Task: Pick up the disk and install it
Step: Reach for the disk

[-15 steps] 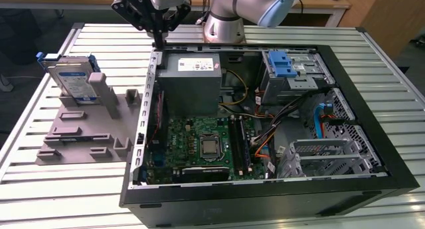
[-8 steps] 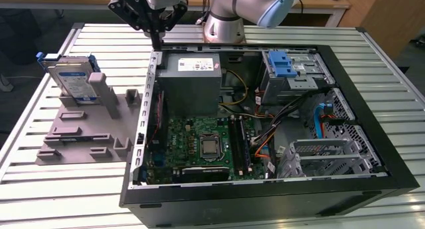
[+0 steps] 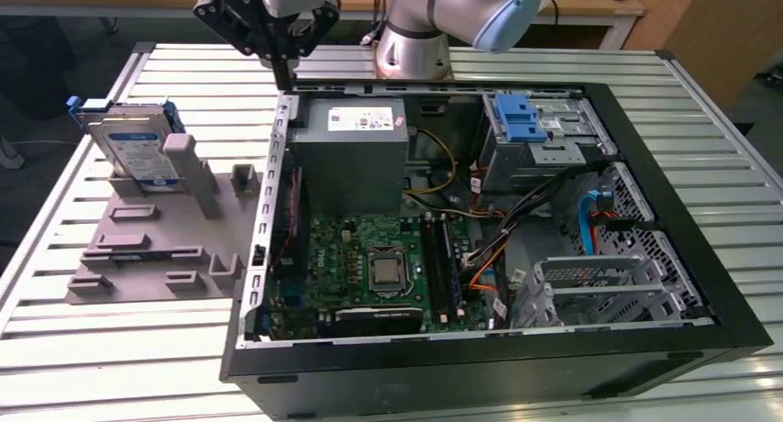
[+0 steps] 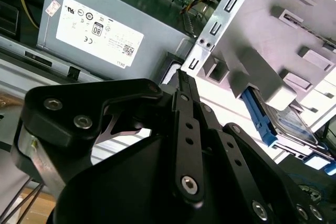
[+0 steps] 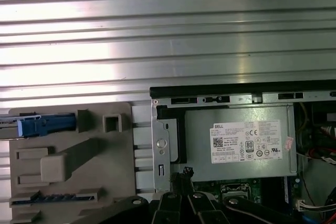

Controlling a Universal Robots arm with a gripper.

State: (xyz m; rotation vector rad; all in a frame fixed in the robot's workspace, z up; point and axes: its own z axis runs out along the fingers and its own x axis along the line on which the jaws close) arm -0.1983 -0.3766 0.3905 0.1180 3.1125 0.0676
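The gripper point(image 3: 284, 77) hangs above the rear corner of the open computer case point(image 3: 490, 374), over the chassis wall beside the power supply point(image 3: 355, 161). Its jaws are pressed together and carry nothing; both wrist views show the linkages converging to a single tip. The disk point(image 3: 132, 147) is not yet picked up. It stands on edge in the grey holder point(image 3: 147, 257) on the slatted metal table point(image 3: 110, 349), to the exterior view's left of the case and apart from the gripper. Its label face is exposed and its blue carrier frame shows along the edges. In the first wrist view the blue frame edge point(image 5: 44, 125) protrudes from the holder, well to one side of the fingertips. The step in hand is judged to be the approach for the pick. To do it well, release the jaws fully before descending. Centre them over the upper edge of the disk and align them across its thin dimension. Grip the carrier frame rather than the label face. Keep the fingers clear of the holder's upright posts and of the chassis wall. Lift straight along the slot so the frame does not bind.
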